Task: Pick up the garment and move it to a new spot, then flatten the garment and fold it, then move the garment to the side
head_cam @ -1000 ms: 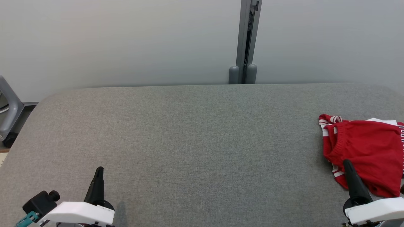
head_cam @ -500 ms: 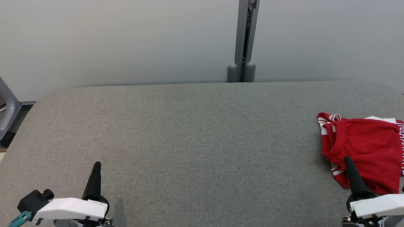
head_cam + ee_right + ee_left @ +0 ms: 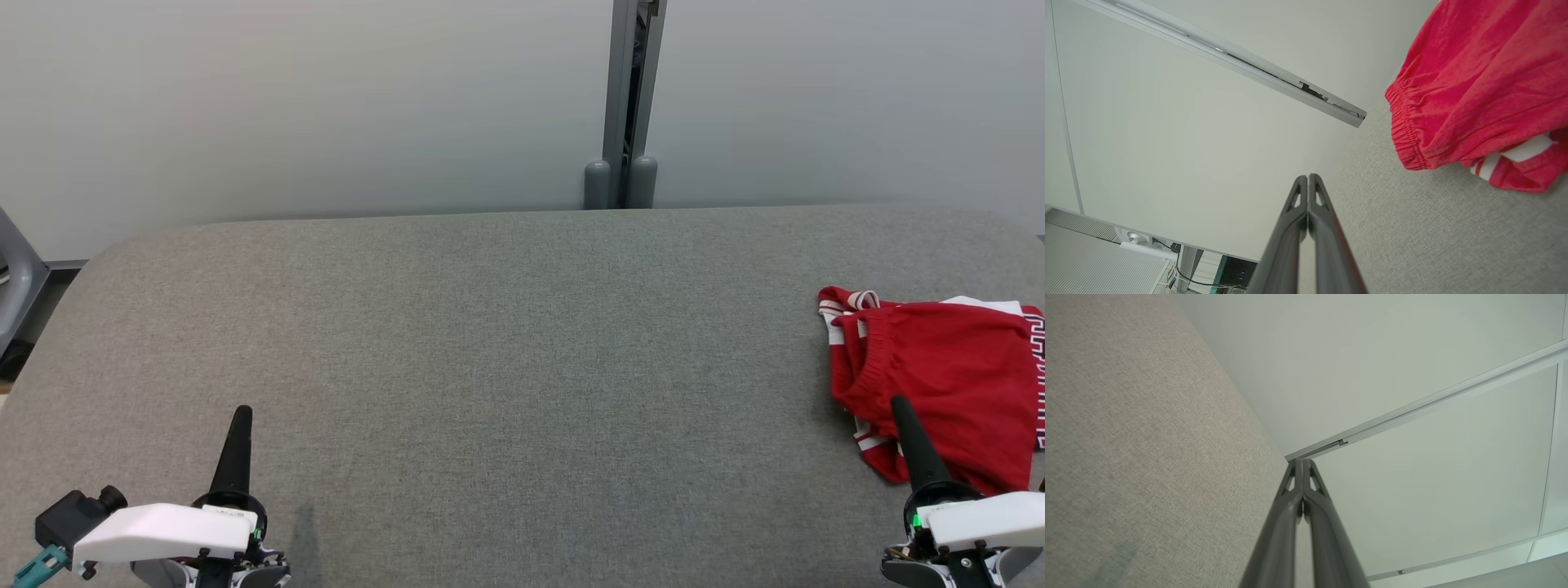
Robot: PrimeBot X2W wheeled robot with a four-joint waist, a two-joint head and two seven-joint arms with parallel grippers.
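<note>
Head view: at your lower left, the left gripper [image 3: 242,415] has its two dark fingers pressed together, holding nothing, above the grey fabric table [image 3: 522,367]. At your lower right, the right gripper [image 3: 899,404] is likewise closed and empty, its tip overlapping the near edge of the red garment [image 3: 955,376]. You find that garment folded on the table at the frame's right edge, white stripes showing. Beyond the table's far edge stands a pale wall [image 3: 326,106] with a grey post [image 3: 618,98] at upper centre.
</note>
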